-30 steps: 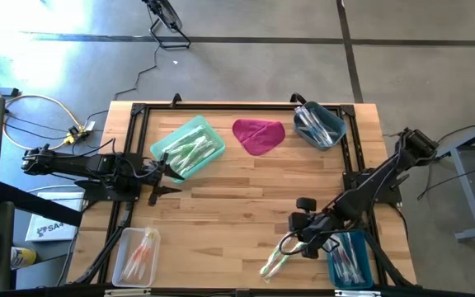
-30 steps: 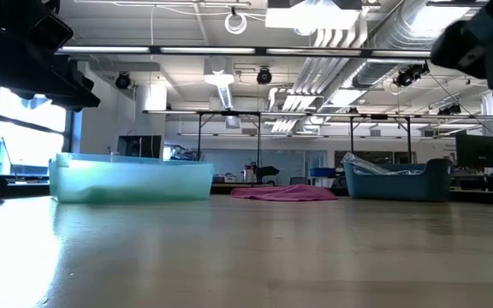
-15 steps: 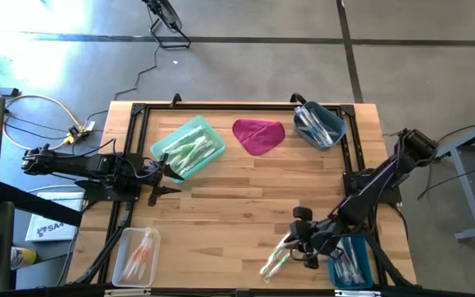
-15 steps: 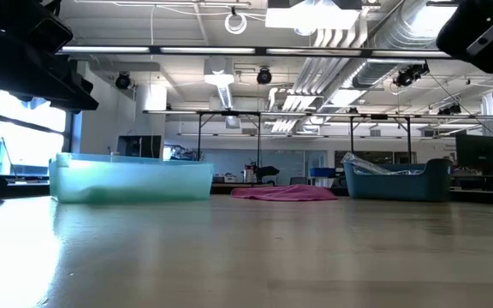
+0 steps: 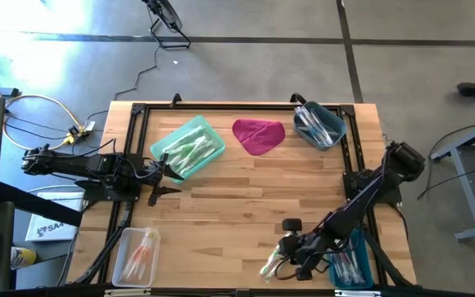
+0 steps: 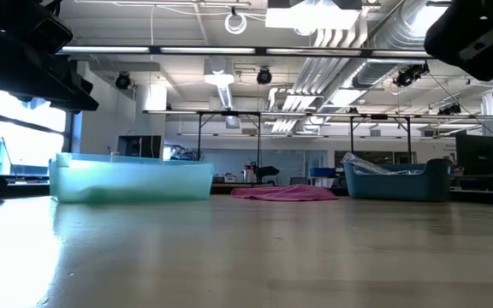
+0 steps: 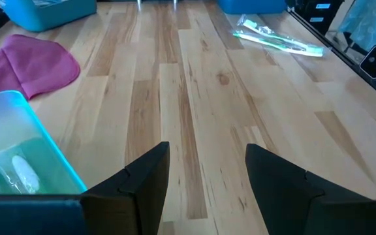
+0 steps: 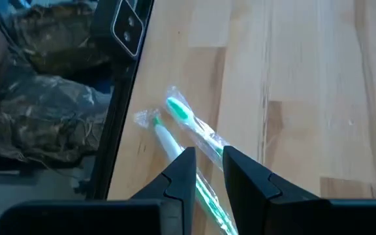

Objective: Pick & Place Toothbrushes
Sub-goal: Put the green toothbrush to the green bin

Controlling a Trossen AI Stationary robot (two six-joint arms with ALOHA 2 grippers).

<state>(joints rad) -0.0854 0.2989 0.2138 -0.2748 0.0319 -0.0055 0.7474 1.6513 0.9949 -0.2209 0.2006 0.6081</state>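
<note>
I have the right claw (image 5: 285, 257) hanging over the near edge of the light wooden counter (image 5: 246, 190), directly above the two green-handled toothbrushes in clear crinkled wrappers (image 8: 188, 134) that lie loose on the boards beside the black frame rail (image 8: 126, 98). Its fingers (image 8: 178, 173) stand a narrow gap apart with nothing between them; in the right wrist view the wrapped handles run under that gap at a slant. The step in hand, as I judge it, is the pick. To do it well I would turn the wrist so the fingers cross the handles squarely, widen the gap before descending, and close on the stiff handle, not on loose film, which may slip or tear. Taking one brush is safer than pinching both. The rail is near; I would keep the outer finger clear of it.

The left claw (image 7: 204, 173) waits, fingers apart and empty, just beside the translucent teal rectangular bin (image 5: 188, 147) that holds more green brushes. The likely destination is unclear: a deep blue bin (image 5: 351, 260) sits just beside the loose pair.
</note>
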